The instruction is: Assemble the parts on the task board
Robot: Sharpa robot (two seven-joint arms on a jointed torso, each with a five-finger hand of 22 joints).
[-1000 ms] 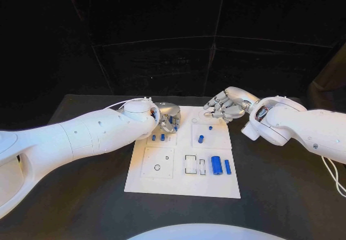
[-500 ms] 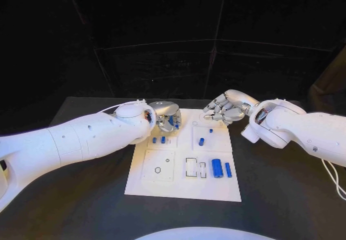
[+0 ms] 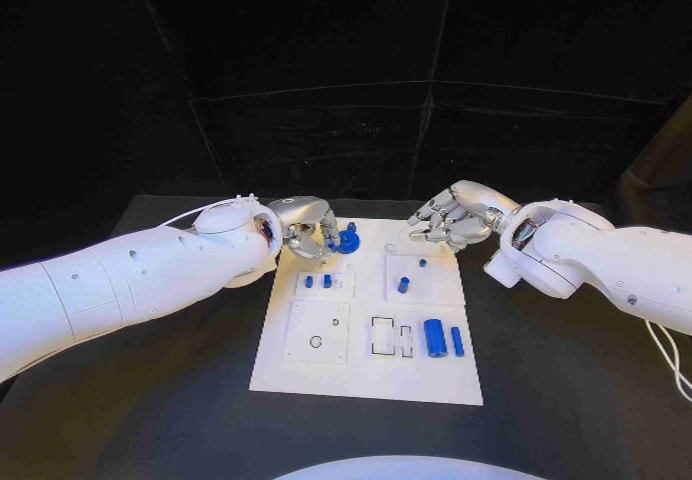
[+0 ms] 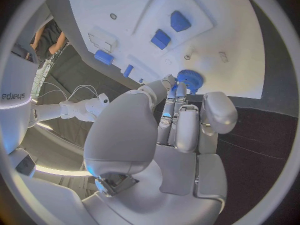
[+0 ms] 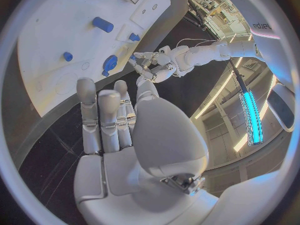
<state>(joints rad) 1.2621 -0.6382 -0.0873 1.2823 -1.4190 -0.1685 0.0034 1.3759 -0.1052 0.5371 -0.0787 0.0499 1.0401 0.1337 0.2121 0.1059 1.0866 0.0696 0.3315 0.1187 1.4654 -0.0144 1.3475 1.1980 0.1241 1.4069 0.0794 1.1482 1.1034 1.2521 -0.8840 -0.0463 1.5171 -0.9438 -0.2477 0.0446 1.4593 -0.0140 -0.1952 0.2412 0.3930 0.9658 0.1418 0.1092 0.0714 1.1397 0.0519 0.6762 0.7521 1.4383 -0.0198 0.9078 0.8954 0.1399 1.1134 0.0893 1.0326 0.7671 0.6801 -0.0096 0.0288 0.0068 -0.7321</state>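
At the far left corner of the task board (image 3: 361, 375), left hand (image 3: 306, 232) pinches a small blue part in its fingertips (image 4: 180, 92); beside it, a round blue gear-like part sits at the board's far edge. Right hand (image 3: 453, 217) hovers over the far right corner of the board, fingers loosely curled, apart, holding nothing.

On the board: two small blue parts (image 3: 319, 282) side by side in the left-hand upper panel, two more small blue parts (image 3: 410, 275) in the right-hand upper panel. Nearer the robot, a blue cylinder (image 3: 434, 334) lies flat just beside a thinner blue pin (image 3: 456, 340), right of a pair of rectangular slots (image 3: 391, 335). Lower-left panel has a small ring mark (image 3: 316, 341). Board lies flat on the black tabletop (image 3: 562, 400).
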